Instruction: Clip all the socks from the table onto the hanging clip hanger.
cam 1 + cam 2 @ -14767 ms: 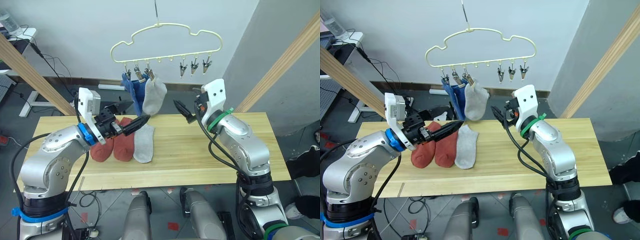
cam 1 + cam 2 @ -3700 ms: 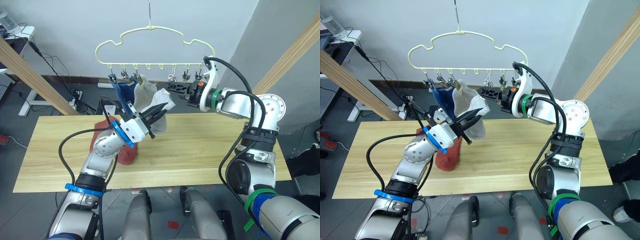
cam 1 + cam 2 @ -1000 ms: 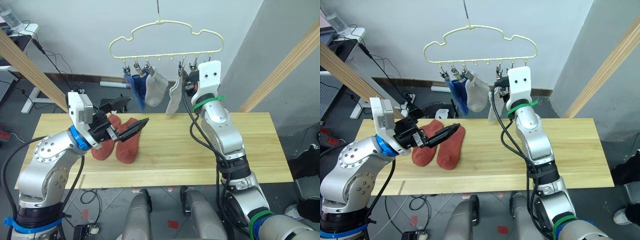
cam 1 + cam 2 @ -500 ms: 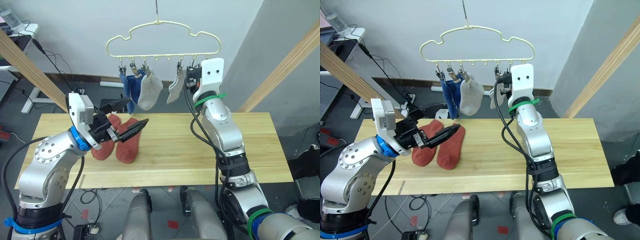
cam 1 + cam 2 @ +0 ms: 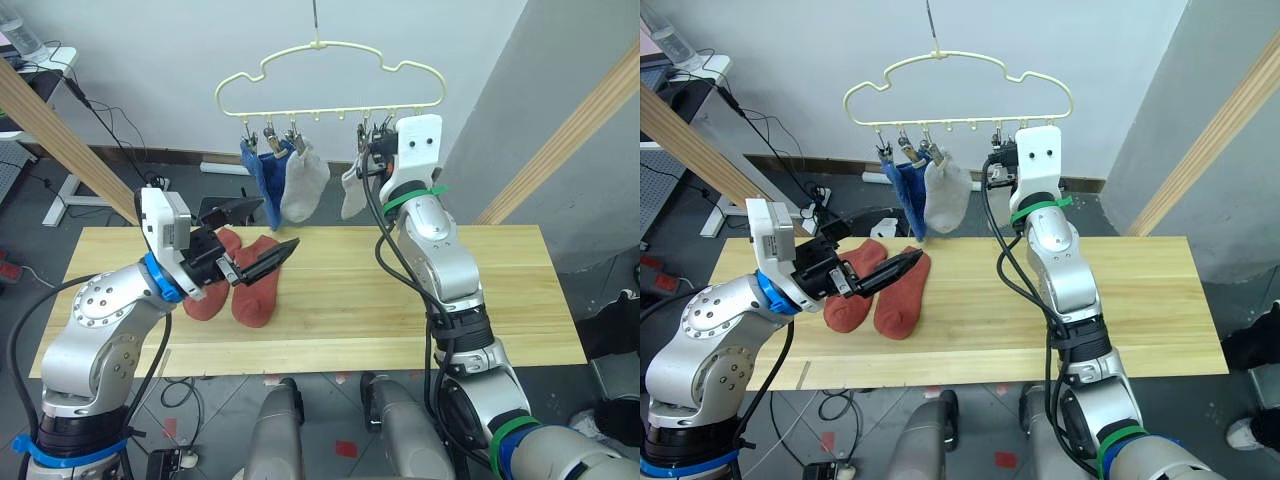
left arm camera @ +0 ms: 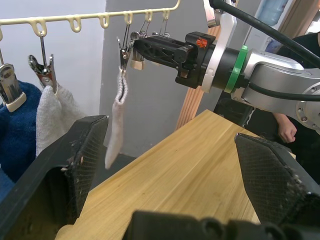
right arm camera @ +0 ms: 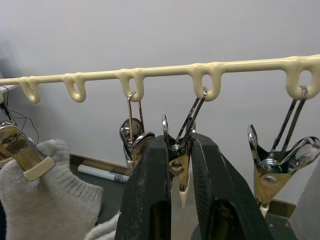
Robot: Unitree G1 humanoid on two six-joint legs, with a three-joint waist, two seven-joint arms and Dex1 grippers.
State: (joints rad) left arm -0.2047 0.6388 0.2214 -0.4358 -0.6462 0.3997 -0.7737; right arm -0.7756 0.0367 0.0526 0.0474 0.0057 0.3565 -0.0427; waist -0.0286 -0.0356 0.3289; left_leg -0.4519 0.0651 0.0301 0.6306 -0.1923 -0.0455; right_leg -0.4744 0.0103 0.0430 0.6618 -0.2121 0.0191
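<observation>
Right claw (image 7: 175, 165) pinches a clip (image 7: 176, 150); left claw (image 5: 268, 255) agape.

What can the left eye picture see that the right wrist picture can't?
Left eye view's extras: the table, two rust-red socks lying on it, the open left end effector above them, and blue socks hanging up.

Right wrist view's extra: a close look at the right end effector shut on one metal clip.

Shared: the yellow clip hanger and a clipped grey sock.
</observation>
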